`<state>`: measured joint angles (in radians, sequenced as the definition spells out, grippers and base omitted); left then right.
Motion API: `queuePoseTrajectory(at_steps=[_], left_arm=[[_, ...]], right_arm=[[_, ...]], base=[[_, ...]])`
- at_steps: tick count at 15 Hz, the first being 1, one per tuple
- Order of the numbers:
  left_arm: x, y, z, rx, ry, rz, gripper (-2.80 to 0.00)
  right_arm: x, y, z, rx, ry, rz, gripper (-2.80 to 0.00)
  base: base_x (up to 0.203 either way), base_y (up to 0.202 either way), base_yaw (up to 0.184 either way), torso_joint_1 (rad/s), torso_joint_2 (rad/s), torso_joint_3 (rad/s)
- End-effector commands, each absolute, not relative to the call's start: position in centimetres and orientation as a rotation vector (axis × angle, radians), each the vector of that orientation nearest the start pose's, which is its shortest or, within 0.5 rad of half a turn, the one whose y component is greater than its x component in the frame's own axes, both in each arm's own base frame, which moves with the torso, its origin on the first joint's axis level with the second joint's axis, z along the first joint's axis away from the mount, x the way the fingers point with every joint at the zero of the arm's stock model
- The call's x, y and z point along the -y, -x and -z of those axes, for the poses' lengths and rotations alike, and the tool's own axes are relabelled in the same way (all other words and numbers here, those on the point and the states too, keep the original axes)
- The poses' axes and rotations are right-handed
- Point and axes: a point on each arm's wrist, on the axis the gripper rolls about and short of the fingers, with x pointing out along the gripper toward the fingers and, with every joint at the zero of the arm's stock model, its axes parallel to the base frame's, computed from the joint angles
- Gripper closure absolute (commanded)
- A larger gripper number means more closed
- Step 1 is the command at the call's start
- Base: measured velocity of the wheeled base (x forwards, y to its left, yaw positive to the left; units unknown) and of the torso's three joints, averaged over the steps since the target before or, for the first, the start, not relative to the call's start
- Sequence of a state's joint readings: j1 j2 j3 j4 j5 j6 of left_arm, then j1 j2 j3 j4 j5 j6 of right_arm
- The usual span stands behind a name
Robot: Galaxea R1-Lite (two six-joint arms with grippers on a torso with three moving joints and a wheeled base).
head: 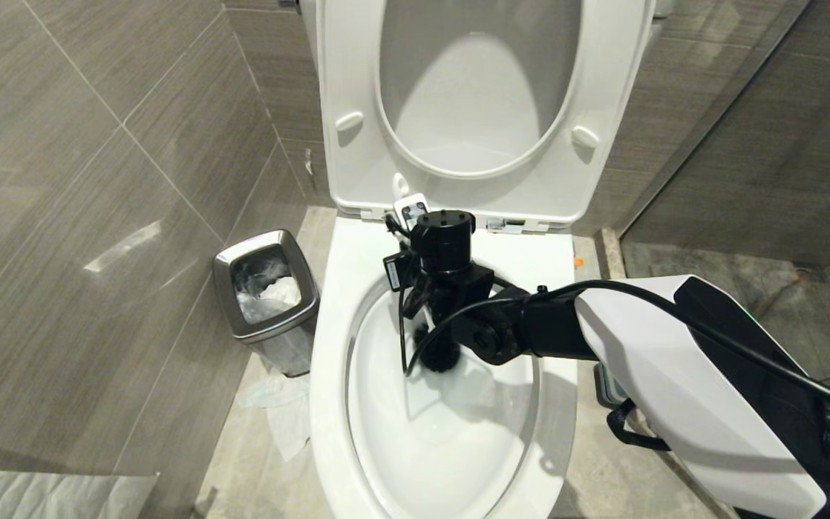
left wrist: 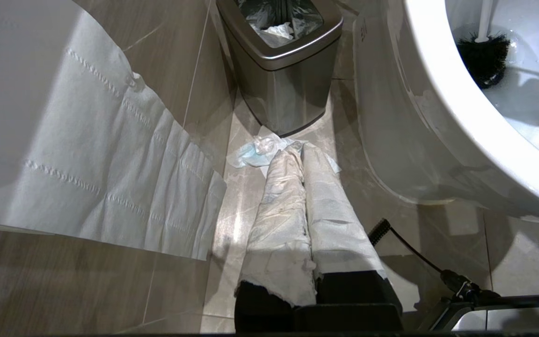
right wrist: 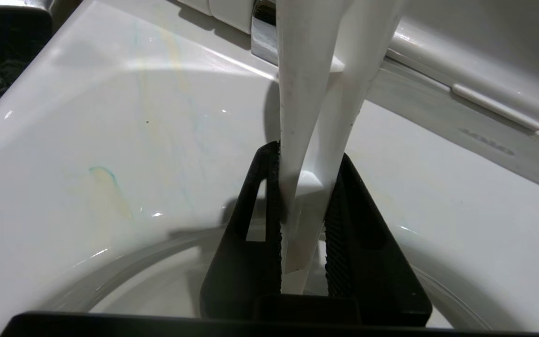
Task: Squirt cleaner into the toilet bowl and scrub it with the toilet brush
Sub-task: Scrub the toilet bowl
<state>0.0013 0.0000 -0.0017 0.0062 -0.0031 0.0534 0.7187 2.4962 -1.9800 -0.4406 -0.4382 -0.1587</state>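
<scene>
presently, item: toilet brush [right wrist: 307, 140], slim white handle, smooth moulded plastic with a rib down its length; round black bristle head [left wrist: 484, 55] sits low inside the toilet bowl [head: 328, 404], centre of the head frame, against the wet basin wall

right gripper [head: 438, 317]: black, ribbed rubber pads, fingers pinching the brush handle from both sides, at centre of the head frame over the back of the basin; arm enters from lower right

left gripper [left wrist: 297, 220]: fingers pressed together, wrapped in crumpled white paper, hanging over the floor beside the bowl; idle

bowl: glossy white ceramic, oval basin, seat and lid raised at top centre; faint teal and yellowish streaks of cleaner [right wrist: 103, 174] on the inner slope

waste bin [head: 265, 295]: brushed steel, tapered square, dark liner, left of the bowl; paper scraps [left wrist: 262, 152] on the grey tile floor at its foot

step in hand, judged: scrubbing. to do well, keep the grip firm so the slick handle does not twist, press the bristles to the ceramic, and sweep round the basin through the streaks, staying below the rim to limit splashing
</scene>
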Motion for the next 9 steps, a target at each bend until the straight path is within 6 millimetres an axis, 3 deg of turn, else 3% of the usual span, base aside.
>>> queuePoseTrajectory(at_steps=[1,5,9], left_arm=[[0.0,2.3,-7.5,-0.007,-0.055,0.003,0.0],[0.0,2.3,-7.5,-0.004,-0.052,0.005,0.0],[0.0,2.3,-7.5,-0.006,-0.051,0.005,0.0]], right_arm=[[-34.1,-40.4,-15.4,-0.036,0.196,-0.283,0.0],[-33.9,-39.9,-15.8,-0.035,0.237,-0.26,0.0],[-33.4,-37.7,-17.9,0.03,0.275,-0.289,0.0]], base=[[0.0,0.0,0.0,0.0,0.0,0.0],[0.0,0.0,0.0,0.0,0.0,0.0],[0.0,0.0,0.0,0.0,0.0,0.0]])
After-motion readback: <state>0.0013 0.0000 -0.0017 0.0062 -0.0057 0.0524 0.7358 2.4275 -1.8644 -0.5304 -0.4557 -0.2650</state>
